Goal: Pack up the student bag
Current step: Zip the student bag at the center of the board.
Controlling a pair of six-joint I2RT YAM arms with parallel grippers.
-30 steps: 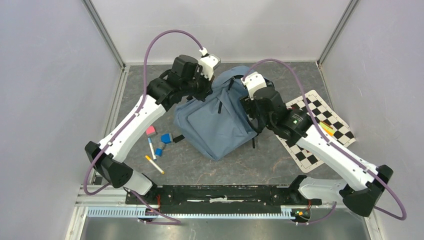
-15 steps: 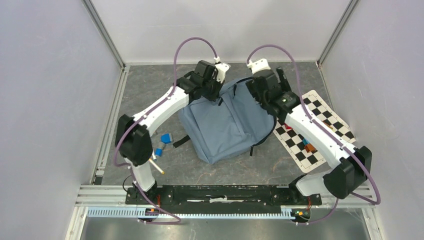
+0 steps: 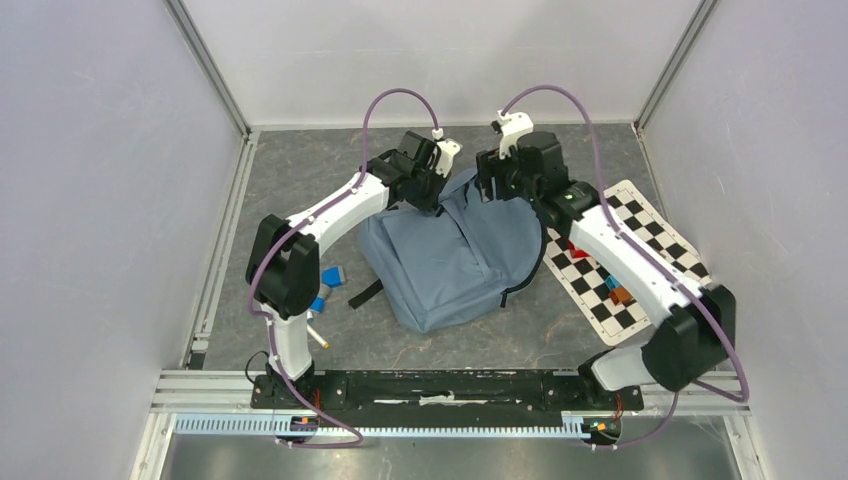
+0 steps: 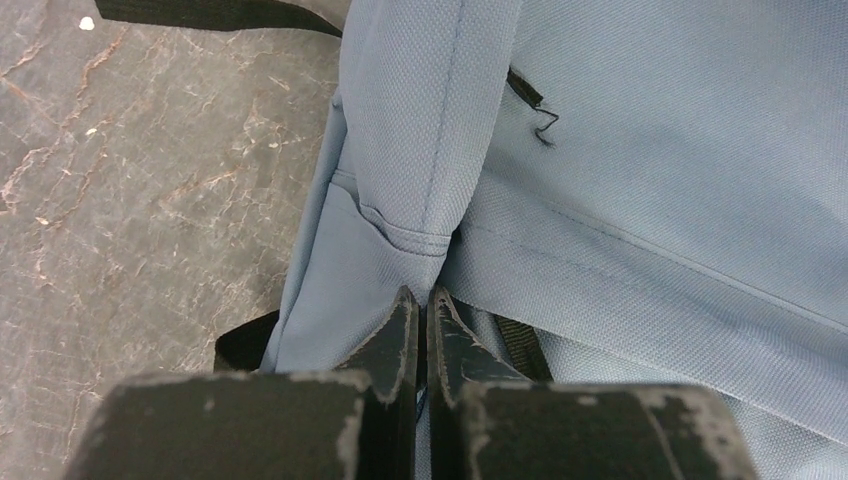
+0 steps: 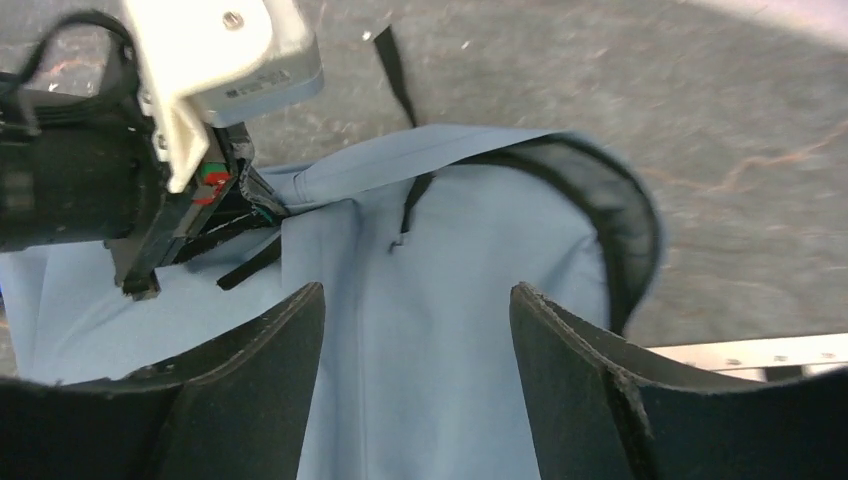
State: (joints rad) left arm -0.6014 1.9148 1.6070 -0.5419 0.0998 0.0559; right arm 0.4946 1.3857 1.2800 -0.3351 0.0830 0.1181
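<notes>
At mid-table: the student bag lies flat, its top toward 12 o'clock.
Left gripper: clenched on a fabric fold at the bag's 11 o'clock corner, likely anchoring it so the mouth can be opened.
Right gripper: jaws spread and empty, poised over the top edge at 12 o'clock, seemingly to take the opposite side.
Loose items: blue blocks at 9 o'clock and a checkered mat at 3 o'clock, both outside the bag.

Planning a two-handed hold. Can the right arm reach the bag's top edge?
Probably yes: the open right end effector hangs over the student bag there, nothing between; the left end effector pinches fabric.
</notes>
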